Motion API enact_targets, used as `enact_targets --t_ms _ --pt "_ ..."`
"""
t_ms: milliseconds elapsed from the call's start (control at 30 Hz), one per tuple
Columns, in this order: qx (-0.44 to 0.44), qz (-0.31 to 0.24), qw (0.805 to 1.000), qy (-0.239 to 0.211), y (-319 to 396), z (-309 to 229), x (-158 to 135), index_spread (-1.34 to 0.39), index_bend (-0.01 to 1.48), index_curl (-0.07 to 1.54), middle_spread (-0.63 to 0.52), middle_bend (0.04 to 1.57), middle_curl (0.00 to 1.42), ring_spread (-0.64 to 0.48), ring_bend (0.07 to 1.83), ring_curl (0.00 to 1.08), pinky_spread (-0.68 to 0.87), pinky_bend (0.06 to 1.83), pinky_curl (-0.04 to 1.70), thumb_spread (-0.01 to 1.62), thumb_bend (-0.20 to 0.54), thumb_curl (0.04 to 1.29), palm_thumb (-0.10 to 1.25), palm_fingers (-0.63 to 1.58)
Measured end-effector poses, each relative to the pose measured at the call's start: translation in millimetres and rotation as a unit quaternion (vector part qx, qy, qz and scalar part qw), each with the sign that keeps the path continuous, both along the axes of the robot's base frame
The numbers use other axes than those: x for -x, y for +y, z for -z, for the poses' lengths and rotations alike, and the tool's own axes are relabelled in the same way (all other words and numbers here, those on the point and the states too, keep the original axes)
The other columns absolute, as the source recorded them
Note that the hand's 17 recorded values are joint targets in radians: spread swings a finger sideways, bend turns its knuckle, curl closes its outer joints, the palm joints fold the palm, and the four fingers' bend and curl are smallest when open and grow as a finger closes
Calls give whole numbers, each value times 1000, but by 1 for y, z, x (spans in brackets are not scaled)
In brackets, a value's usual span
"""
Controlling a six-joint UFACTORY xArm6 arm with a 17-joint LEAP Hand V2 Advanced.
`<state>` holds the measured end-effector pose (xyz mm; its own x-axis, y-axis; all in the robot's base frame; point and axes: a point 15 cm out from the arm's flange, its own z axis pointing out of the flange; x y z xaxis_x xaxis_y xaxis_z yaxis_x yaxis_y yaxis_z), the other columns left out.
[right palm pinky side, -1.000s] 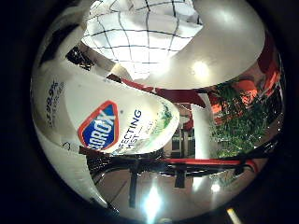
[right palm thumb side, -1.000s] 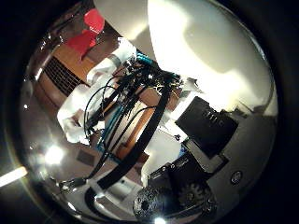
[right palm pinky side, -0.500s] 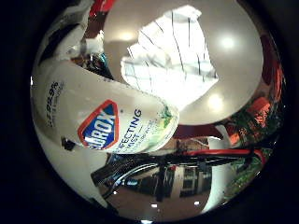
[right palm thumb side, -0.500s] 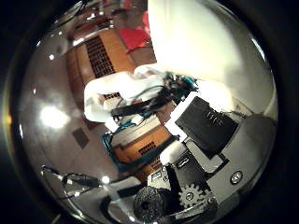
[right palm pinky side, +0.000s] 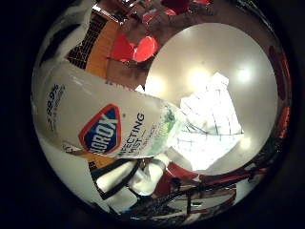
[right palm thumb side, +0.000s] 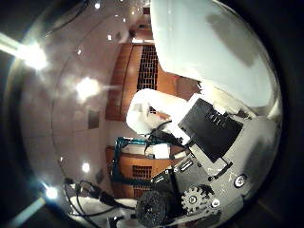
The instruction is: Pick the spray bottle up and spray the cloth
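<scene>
The hand shows in the thumb-side view as black and white parts with a gear, pressed against the white body of the spray bottle; the fingers appear clenched round the bottle, which fills much of both palm views and so sits hard against the palm. In the little-finger-side view the bottle's long axis runs slantwise across the picture, its labelled body widest near the palm and narrowing toward the end nearest the cloth. That end overlaps the cloth's near edge in the picture, and it is the base end, not the nozzle end. The cloth, white with a dark grid, lies rumpled on the round table, near the table edge closest to the hand, with bare table all round its far side. Red chairs stand beyond the far edge. Judgement: the bottle is lifted clear of the table but its base end points toward the cloth, so the spraying step turns on bringing the nozzle to face the cloth. Against the earlier pictures, the bottle sits the same in the palm, while cloth and table have swung across the view, which indicates the hand has turned.
</scene>
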<state>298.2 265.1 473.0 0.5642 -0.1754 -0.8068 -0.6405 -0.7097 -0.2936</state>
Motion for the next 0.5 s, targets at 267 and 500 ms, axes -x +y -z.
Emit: enact_targets --t_ms 267,500 --pt "-75 53 996 -21 58 46 6 -193 1177 783 -105 1405 702 -219 1342 794 -142 1004 1508 704 -19 882 1034 1126" --pt "-127 79 988 -48 93 68 0 -193 1176 783 -105 1405 702 -218 1343 791 -142 1003 1509 693 -19 881 1035 1126"
